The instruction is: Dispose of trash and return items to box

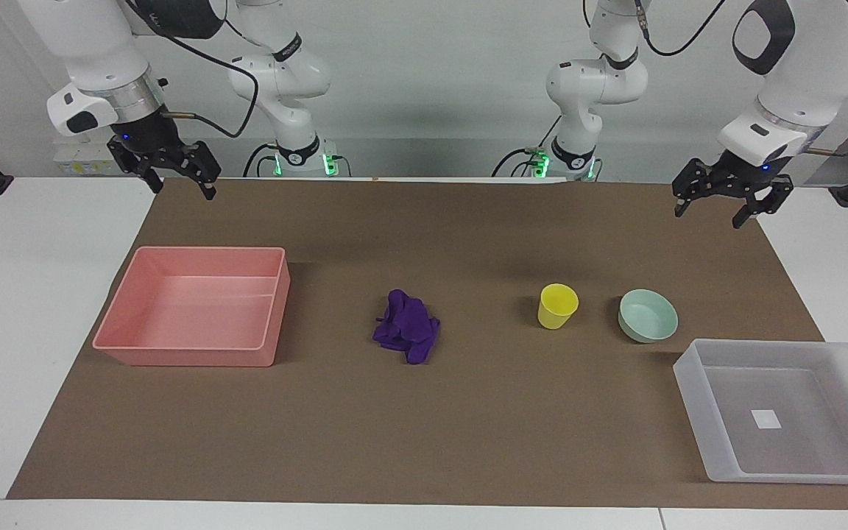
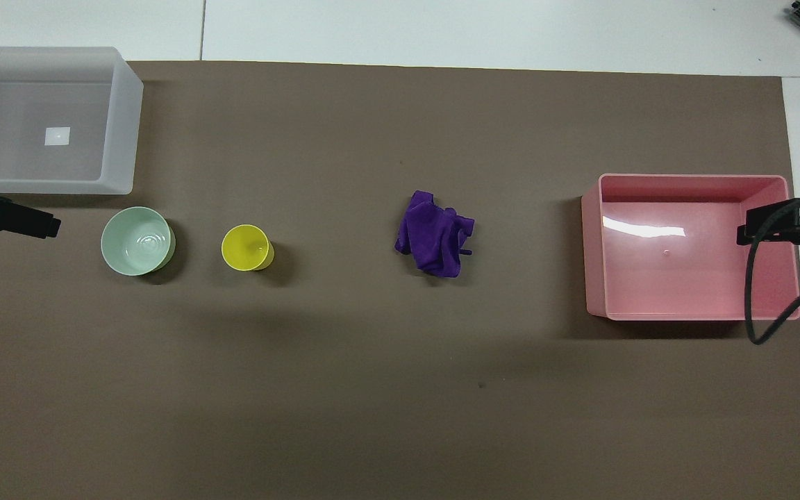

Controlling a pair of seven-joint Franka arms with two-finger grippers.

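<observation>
The purple wad of trash (image 1: 407,336) (image 2: 435,234) lies on the brown mat mid-table. The yellow cup (image 1: 557,306) (image 2: 246,247) stands upright toward the left arm's end, with the mint-green bowl (image 1: 648,315) (image 2: 136,241) beside it. The translucent box (image 1: 696,383) (image 2: 119,132) with a white label sits empty, farther from the robots than the bowl. My left gripper (image 1: 709,218) (image 2: 25,221) hangs open and empty in the air at the left arm's end. My right gripper (image 1: 183,193) (image 2: 768,226) hangs open and empty, over the pink bin in the overhead view.
An empty pink bin (image 1: 188,357) (image 2: 594,250) stands toward the right arm's end of the table. The brown mat (image 1: 424,442) (image 2: 372,389) covers most of the white table. A black cable (image 2: 754,305) loops from the right arm's wrist.
</observation>
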